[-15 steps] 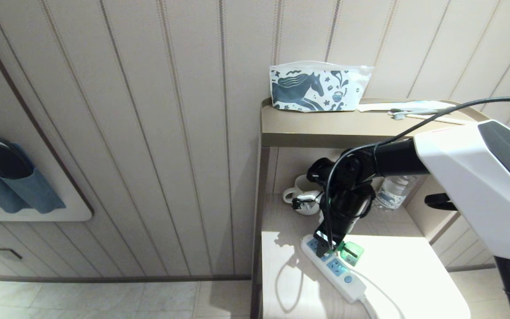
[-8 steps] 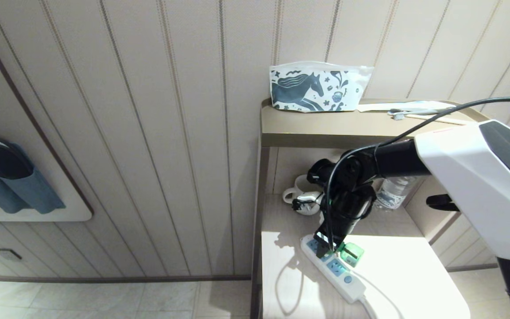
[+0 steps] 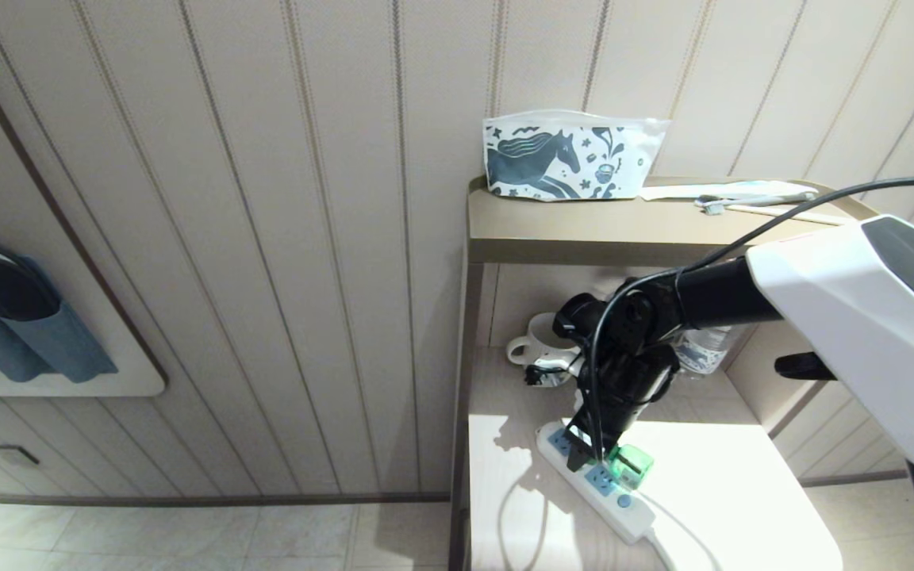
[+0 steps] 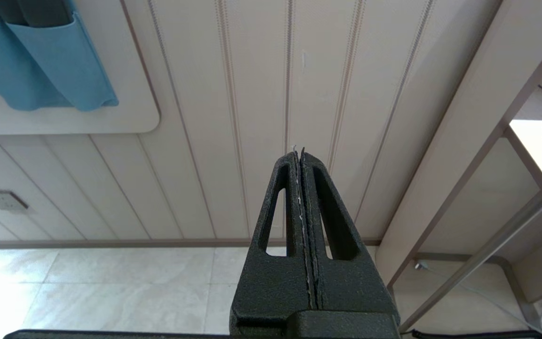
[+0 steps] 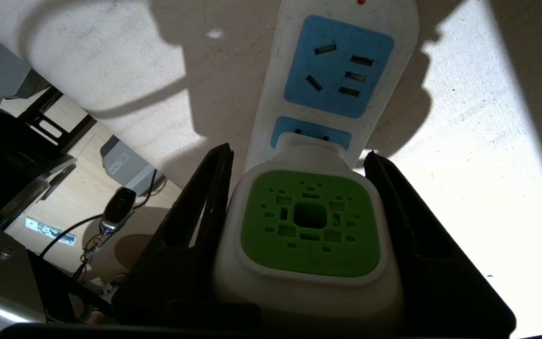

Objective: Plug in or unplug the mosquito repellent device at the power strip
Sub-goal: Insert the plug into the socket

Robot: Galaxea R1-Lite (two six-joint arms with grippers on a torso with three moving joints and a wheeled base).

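Counted one power strip (image 3: 593, 480) with three blue sockets and one small round button (image 3: 624, 501). One green mosquito repellent device (image 3: 631, 465). One white mug (image 3: 538, 341). One water bottle (image 3: 701, 350). One horse pouch (image 3: 568, 157). Two blue slippers (image 3: 17, 317). Two grippers, one right gripper (image 3: 593, 456), one left gripper (image 4: 300, 155).

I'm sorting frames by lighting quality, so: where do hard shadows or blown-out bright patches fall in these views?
Head view: a bright patch covers the lower shelf, and the right gripper casts a hard shadow left of the power strip. Right wrist view: dark shadow bands cross the shelf around the mosquito repellent device; its far right is washed out. Left wrist view: the floor's left part glares.
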